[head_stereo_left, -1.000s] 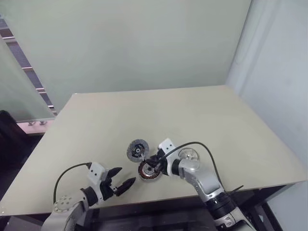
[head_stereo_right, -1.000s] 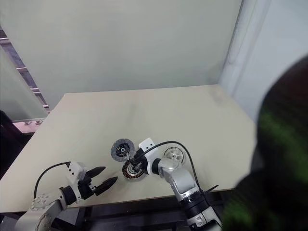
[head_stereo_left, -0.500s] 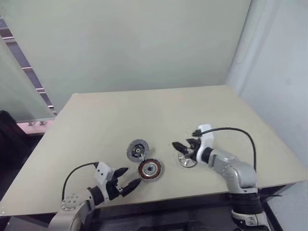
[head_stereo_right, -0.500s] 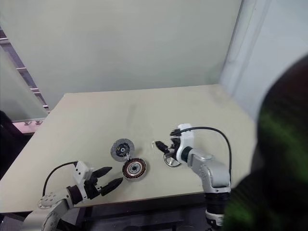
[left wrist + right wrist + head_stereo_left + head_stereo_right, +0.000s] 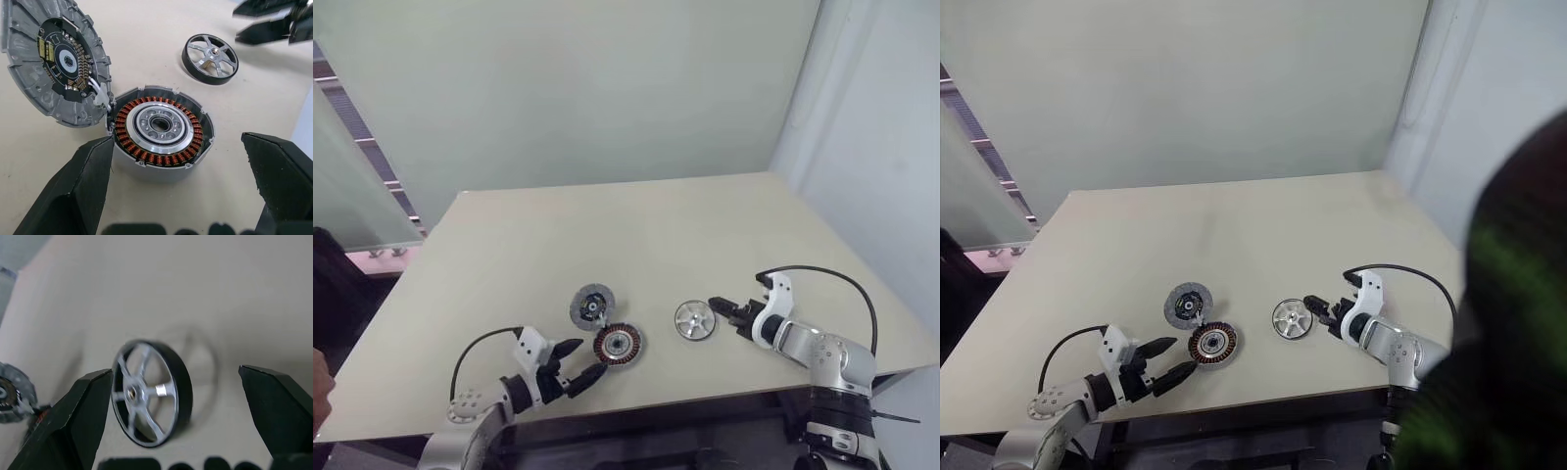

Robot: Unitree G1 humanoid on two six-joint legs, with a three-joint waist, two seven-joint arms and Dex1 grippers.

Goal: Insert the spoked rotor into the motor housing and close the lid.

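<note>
we take the motor housing [image 5: 618,344] as our landmark, sitting near the front edge of the table [image 5: 607,235] with its copper windings open to the top. going left to right: our left gripper [image 5: 579,366] lies just to the left of the housing and nearer the table's front edge, fingers spread wide and holding nothing, framing the housing in the left wrist view. the lid [image 5: 592,305] lies just behind and to the left of the housing, its rim touching the housing's rim, thin wires running between them. the spoked rotor [image 5: 694,320] lies flat on the table to the right of the housing, apart from it. further right, our right gripper [image 5: 730,311] points at the rotor from just beside it, jaws spread and empty.

we judge the step in hand is picking up the rotor; nothing is inserted yet and the lid is off. next, we would need to bring the right jaws around the rotor's rim, pinch it, then carry it over the housing's centre.
</note>
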